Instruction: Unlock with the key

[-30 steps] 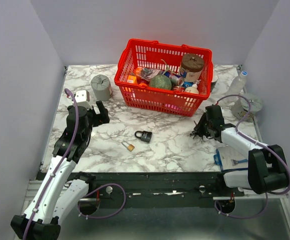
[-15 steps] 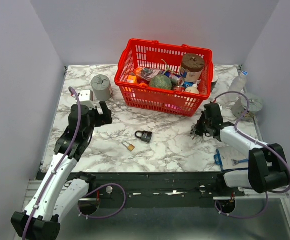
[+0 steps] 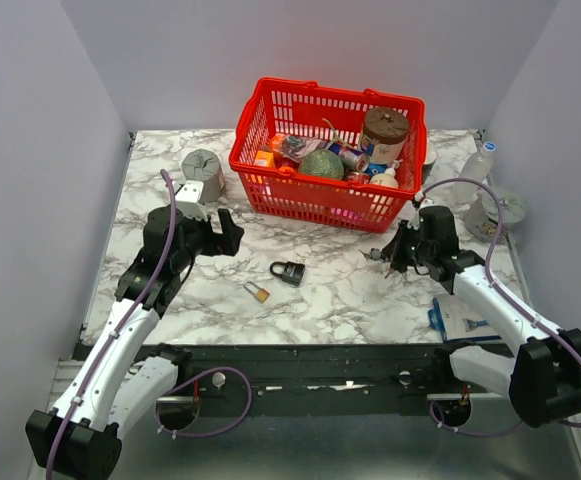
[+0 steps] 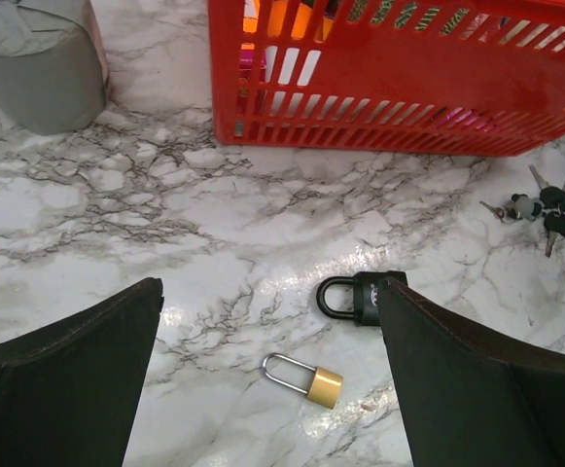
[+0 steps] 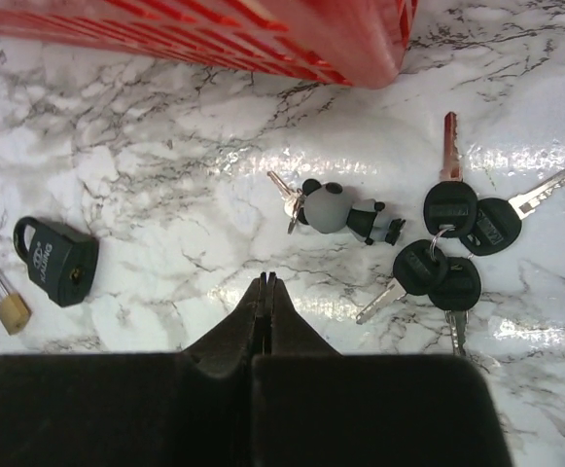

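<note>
On the marble table point(image 3: 350, 290) we saw the key point(image 5: 452, 248) lying loose beyond our empty, pinched-together right gripper point(image 5: 265, 284); our left gripper point(image 4: 270, 292) gaped wide.

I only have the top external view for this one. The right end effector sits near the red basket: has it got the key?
Observer: No. The right wrist view shows the right end effector shut on nothing. The key bunch lies on the marble table ahead of its tips.
Operator: How many keys?
Observer: Four with black heads, and a small grey figure charm beside them.
Operator: And the left side?
Observer: The left end effector is wide open above the black padlock and the brass padlock, touching neither.
</note>
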Tool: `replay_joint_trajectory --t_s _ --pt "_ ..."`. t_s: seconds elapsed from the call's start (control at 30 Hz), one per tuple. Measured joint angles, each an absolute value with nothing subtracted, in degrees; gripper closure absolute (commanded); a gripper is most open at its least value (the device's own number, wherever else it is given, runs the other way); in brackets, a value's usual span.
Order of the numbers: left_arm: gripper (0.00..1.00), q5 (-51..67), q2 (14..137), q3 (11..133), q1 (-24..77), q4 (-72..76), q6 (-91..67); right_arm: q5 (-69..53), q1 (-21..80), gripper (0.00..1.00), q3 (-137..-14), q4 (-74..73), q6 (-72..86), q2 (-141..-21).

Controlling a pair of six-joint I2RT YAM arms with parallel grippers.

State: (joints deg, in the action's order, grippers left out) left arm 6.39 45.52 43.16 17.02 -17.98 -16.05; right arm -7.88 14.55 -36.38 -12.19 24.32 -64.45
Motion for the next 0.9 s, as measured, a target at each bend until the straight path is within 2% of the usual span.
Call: replay_joint_trajectory --t_s 0.1,0.13,0.2,0.23,0.3,0.43,0.9 --pt "0.01 8.40 46.02 42.85 16.99 -17.58 -15.55 -7.97 15.44 0.79 -36.38 -13.47 21.47 -64.51" --pt "0.01 9.04 46.02 42.68 16.99 -17.28 -15.33 -7.75 15.86 0.68 -36.38 -13.58 21.10 -64.69" --pt "0.01 9.96 46.04 42.59 17.02 -17.02 -14.96 -6.87 16.88 0.58 -36.38 -13.74 20.29 -65.76" --pt "0.01 10.28 46.04 42.59 17.02 -16.78 -14.79 -6.66 17.08 0.48 -36.38 -13.89 20.32 -66.28" --pt "0.01 10.92 46.04 42.59 16.99 -16.36 -14.59 -6.15 17.30 0.41 -36.64 -13.80 20.53 -68.16" --pt "0.01 11.42 46.39 42.59 16.99 -15.86 -14.41 -4.34 17.78 0.36 -37.21 -13.80 21.39 -72.51" --pt "0.01 13.02 47.18 42.59 17.02 -15.62 -14.37 0.75 18.02 0.35 -45.39 -11.42 21.82 -84.05"
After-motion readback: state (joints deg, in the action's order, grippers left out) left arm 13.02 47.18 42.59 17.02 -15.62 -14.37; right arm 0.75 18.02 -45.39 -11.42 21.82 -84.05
